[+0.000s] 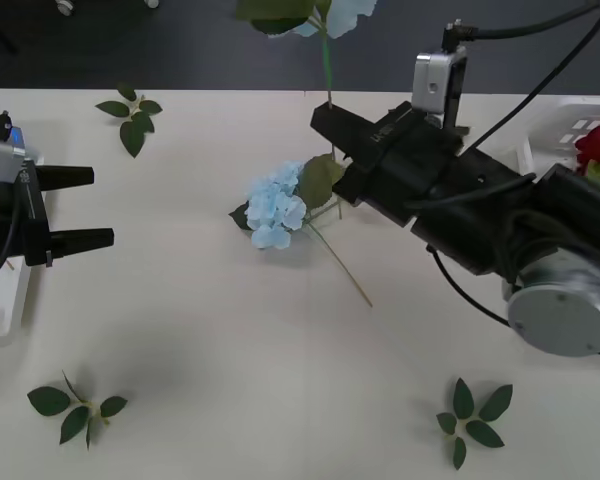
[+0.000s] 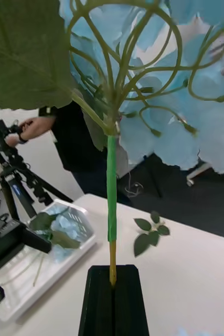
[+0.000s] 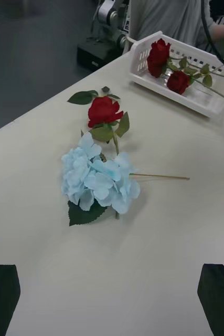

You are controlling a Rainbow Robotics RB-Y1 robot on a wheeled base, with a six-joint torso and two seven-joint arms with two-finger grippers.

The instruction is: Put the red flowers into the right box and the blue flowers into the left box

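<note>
Above mid-table, one blue hydrangea is held upright — stem pinched partway along between the black fingers of the right gripper, bloom raised high. A second blue hydrangea lies on the table just beside a loose red rose. Right box at the table's right edge holds two roses. Left box holds blue blooms. Left gripper hovers over the left edge — fingers spread, empty.

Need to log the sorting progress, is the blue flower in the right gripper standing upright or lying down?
Upright. The right gripper is shut partway along the blue flower's stem, and the stem rises straight up from its fingers to the bloom above the table.
</note>
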